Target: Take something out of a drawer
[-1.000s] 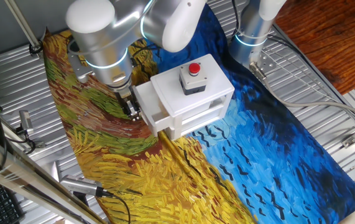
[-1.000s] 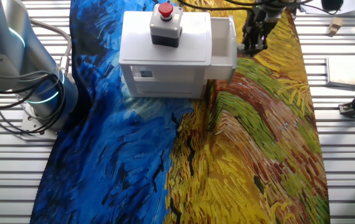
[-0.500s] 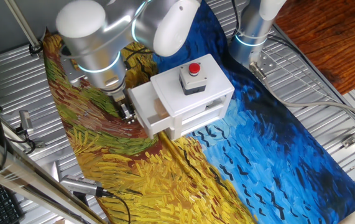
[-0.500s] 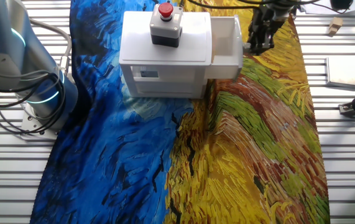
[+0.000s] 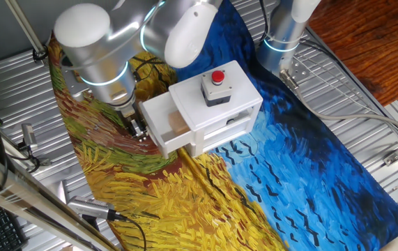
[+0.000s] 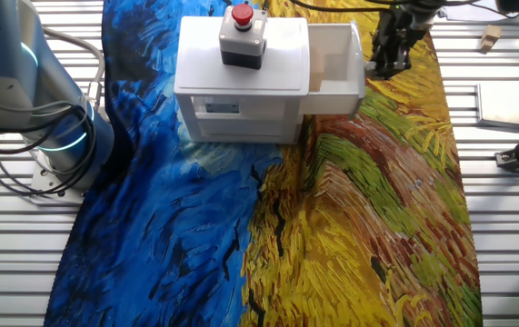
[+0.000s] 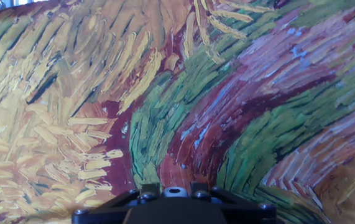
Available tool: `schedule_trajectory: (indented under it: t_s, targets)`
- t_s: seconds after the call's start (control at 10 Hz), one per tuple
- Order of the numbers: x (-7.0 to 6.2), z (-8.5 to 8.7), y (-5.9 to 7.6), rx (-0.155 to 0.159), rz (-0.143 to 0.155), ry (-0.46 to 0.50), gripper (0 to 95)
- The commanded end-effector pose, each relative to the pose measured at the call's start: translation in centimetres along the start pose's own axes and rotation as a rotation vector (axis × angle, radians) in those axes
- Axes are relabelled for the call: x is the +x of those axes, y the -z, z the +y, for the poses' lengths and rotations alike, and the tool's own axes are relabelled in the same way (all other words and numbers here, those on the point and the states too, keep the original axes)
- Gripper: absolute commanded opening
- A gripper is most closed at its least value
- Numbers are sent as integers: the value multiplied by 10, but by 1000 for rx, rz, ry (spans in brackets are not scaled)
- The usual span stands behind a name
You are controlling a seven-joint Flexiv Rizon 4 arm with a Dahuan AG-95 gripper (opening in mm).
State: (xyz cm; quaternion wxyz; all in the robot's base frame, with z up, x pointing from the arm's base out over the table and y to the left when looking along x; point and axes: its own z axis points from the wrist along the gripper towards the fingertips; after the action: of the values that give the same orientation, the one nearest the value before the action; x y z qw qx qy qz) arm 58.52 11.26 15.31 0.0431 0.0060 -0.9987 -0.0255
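Note:
The white drawer (image 5: 158, 120) stands pulled out of the white box (image 5: 223, 106) toward the left. A small tan block (image 5: 178, 124) shows inside it. In the other fixed view the drawer (image 6: 334, 93) sticks out to the right of the box (image 6: 241, 86), and the block is hidden there. My gripper (image 5: 137, 128) points down at the drawer's front, shut on its knob; it also shows in the other fixed view (image 6: 389, 60). The hand view shows only my fingertips (image 7: 146, 186) over the painted cloth.
A red push button (image 5: 217, 77) on a grey housing sits on top of the box. The painted cloth (image 5: 185, 202) covers the table. A second arm's base (image 5: 282, 35) stands behind the box. Small tools lie on the metal slats at the left (image 5: 90, 208).
My gripper has moved away from the box with the knob, and the drawer has slid further out. The tan block now shows inside it.

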Motion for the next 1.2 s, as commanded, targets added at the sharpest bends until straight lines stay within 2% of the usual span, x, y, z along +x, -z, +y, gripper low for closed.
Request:
schedule_trajectory:
  t_s: [0.1,1.2]
  targets:
    - [-4,-1,0,-1,1,1,0]
    - [-11,-2,-2,-5,2,13,0]
